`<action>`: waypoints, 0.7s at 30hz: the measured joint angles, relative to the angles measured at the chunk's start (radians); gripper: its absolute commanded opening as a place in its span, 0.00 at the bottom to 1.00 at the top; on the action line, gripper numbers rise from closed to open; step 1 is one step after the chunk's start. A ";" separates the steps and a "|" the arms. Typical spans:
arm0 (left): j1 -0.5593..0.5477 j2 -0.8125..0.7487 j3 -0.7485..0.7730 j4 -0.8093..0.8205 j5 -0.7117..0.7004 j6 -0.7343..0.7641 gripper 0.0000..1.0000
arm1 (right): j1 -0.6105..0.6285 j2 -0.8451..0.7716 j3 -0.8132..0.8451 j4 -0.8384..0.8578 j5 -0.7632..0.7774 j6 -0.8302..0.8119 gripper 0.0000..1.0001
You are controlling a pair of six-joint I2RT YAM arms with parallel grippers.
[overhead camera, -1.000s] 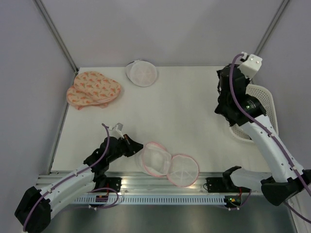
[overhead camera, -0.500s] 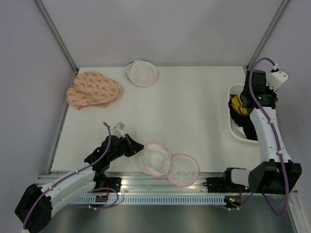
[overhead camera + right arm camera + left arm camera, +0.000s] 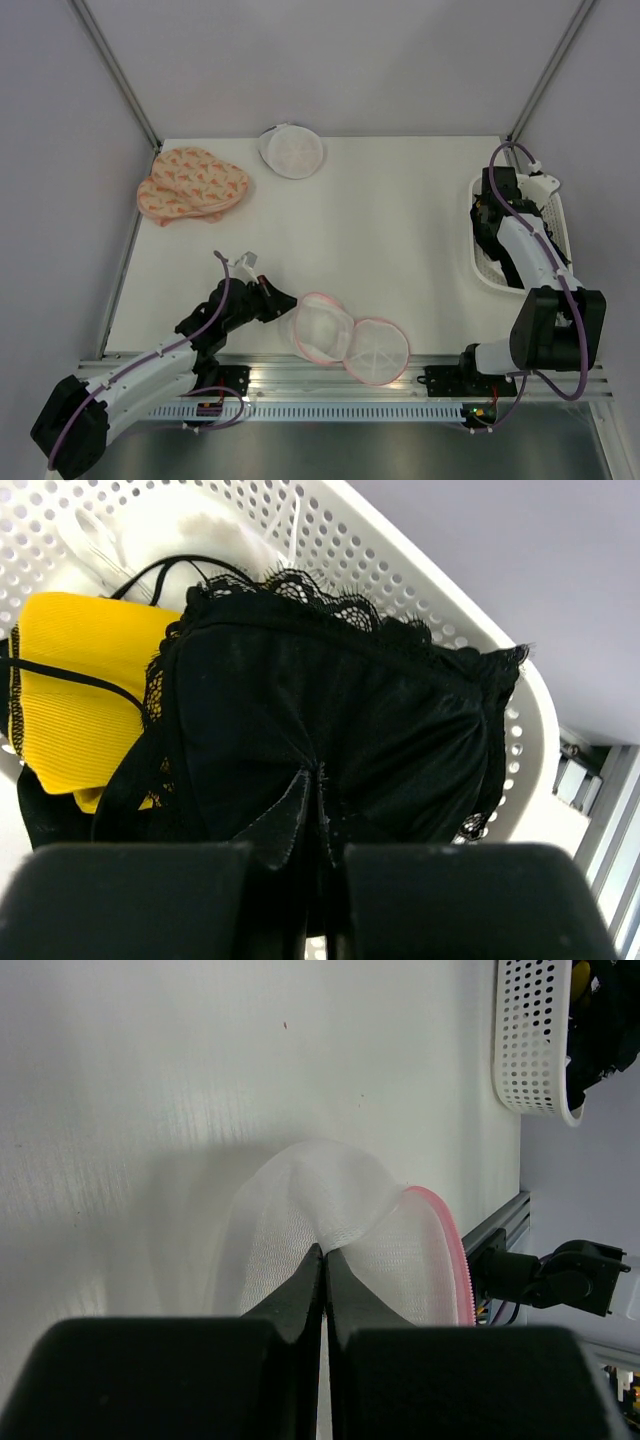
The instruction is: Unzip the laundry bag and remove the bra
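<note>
Your left gripper (image 3: 270,297) sat at about 7 o'clock on the desk (image 3: 390,220), fingers pressed together and pinching a fold of white mesh on the laundry bag (image 3: 348,340). In the left wrist view the two fingers met with the mesh bunched at their tips, and the bag's pink rim curved off toward 4 o'clock. The laundry bag lay at 6 o'clock by the near edge, unzipped and folded out as two pink-rimmed round halves side by side. The left half was raised where your gripper held it and the right half lay flat on the desk. Your right gripper (image 3: 318,780) was down in the white perforated basket (image 3: 482,262) at 3 o'clock, at the desk's right edge, fingers clamped on the black lace bra (image 3: 330,700). So the bra was out of the bag and inside the basket. In the right wrist view its lace edge pointed to 12 o'clock, and a yellow garment (image 3: 75,710) sat just beside it at 9 o'clock with a thin black strap crossing it. You couldn't tell from either view whether the bra rested on the basket floor or hung off it. Well apart from both arms, a peach patterned garment (image 3: 190,184) lay at 10 o'clock and a round white mesh bag (image 3: 291,150) at 12 o'clock near the far edge.
</note>
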 measured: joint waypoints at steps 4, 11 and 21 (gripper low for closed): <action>0.000 0.022 0.000 0.018 0.002 0.000 0.02 | 0.000 -0.003 0.000 -0.005 -0.011 0.003 0.60; 0.000 0.033 0.000 0.041 0.004 0.000 0.02 | 0.009 -0.224 0.060 0.003 -0.238 -0.106 0.97; 0.000 -0.018 -0.022 0.051 -0.082 -0.018 0.02 | 0.392 -0.445 0.018 0.059 -0.564 -0.191 0.98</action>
